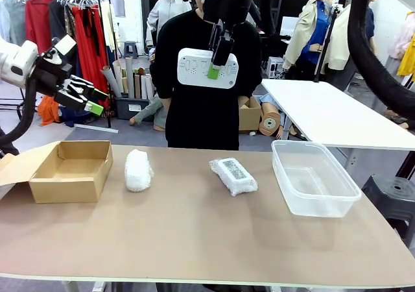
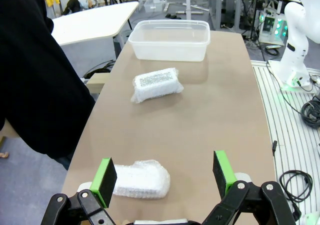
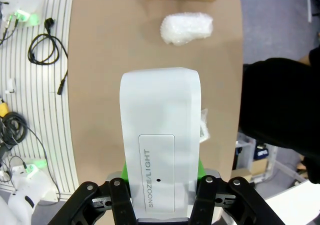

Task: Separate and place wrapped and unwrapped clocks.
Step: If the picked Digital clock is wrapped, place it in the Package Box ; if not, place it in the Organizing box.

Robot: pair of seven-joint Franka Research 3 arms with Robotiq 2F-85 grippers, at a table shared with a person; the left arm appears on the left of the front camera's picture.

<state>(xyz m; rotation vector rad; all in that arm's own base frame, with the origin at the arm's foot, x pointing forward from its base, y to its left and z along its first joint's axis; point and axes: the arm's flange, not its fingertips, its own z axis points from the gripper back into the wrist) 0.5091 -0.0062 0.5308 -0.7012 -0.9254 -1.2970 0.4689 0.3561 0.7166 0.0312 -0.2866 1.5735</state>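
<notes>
One bare white clock (image 1: 191,68) hangs high over the middle of the table (image 1: 194,240), in front of the person (image 1: 201,120) standing at the far side. The right gripper (image 1: 214,70) is clamped on it from above, green pads pressing its two faces. Down on the table lie two wrapped bundles, well apart: one in white bubble wrap (image 1: 138,170) left of centre, and one in clear plastic with a label (image 1: 233,175) near the centre. Further left sits one open cardboard box (image 1: 65,187). To the right is one clear plastic tub (image 1: 312,205). The left gripper (image 1: 87,98) hovers above the box with its fingers spread wide, holding nothing.
</notes>
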